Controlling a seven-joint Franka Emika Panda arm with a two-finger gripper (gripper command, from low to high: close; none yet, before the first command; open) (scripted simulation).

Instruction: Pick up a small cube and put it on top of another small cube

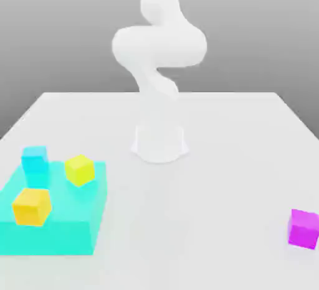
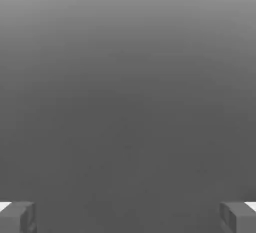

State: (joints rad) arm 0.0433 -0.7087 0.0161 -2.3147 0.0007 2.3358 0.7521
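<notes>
While the gripper (image 2: 128, 217) stands open (fingers spread wide), the magenta cube (image 1: 303, 229) sits at the exterior view's lower right. The yellow cube (image 1: 80, 170) rests on the block (image 1: 75, 205).

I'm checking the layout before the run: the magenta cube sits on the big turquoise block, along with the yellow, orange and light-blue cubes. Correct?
Not quite: the exterior view shows the magenta cube on the table, apart from the block. The rest holds.
</notes>
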